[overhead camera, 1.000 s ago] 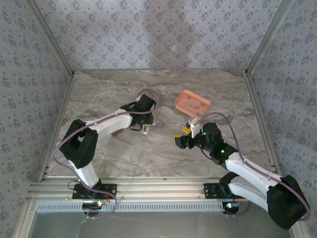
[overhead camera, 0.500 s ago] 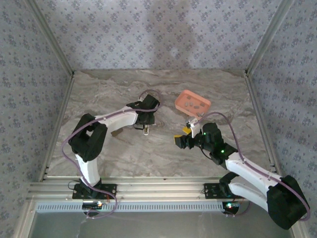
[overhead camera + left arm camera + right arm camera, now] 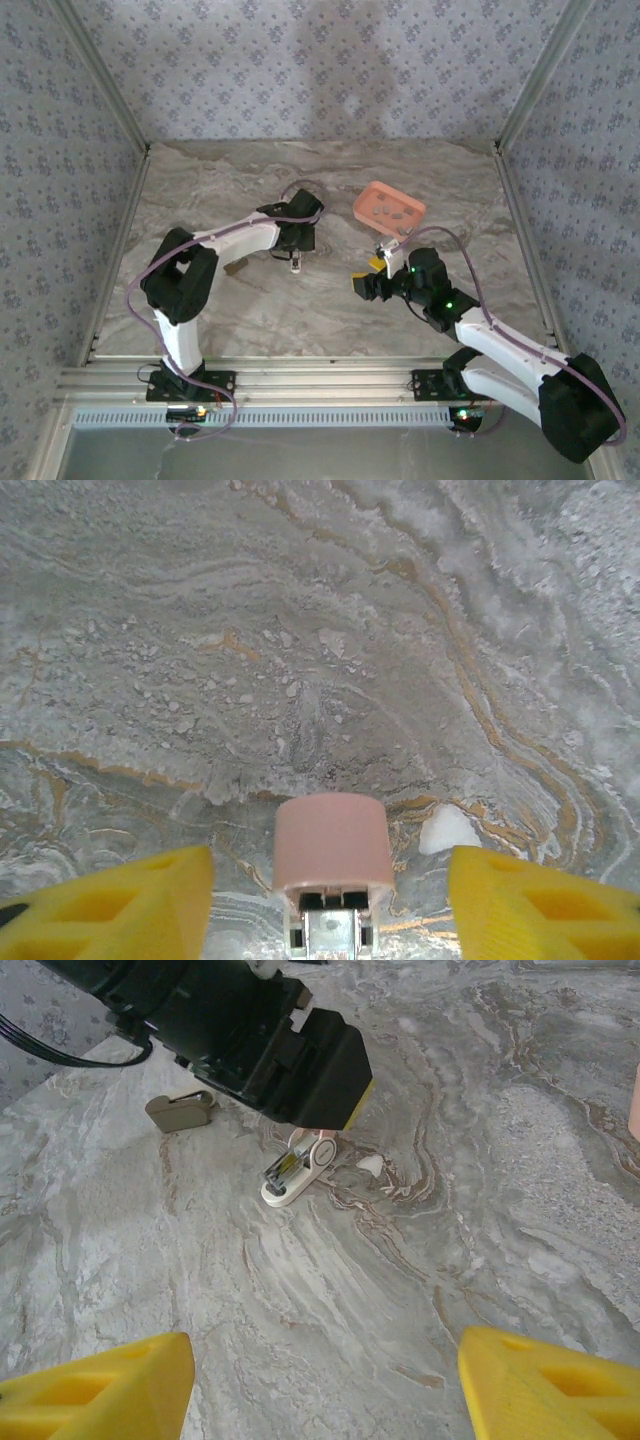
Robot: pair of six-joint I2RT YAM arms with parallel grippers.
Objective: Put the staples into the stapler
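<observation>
Left gripper [image 3: 328,875] open, fingers straddling the pink-capped stapler [image 3: 297,1172] without touching; right gripper [image 3: 325,1360] open, empty, above the table [image 3: 480,1160].

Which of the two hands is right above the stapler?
The left hand: the pink-topped stapler sits between its open yellow fingers. The right hand hangs apart, with bare table beneath.

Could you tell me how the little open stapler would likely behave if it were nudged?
The stapler looks small and plastic, so it is probably light and apt to slide on the smooth table. With its pink top hinged up, it may tip or snap shut.
</observation>
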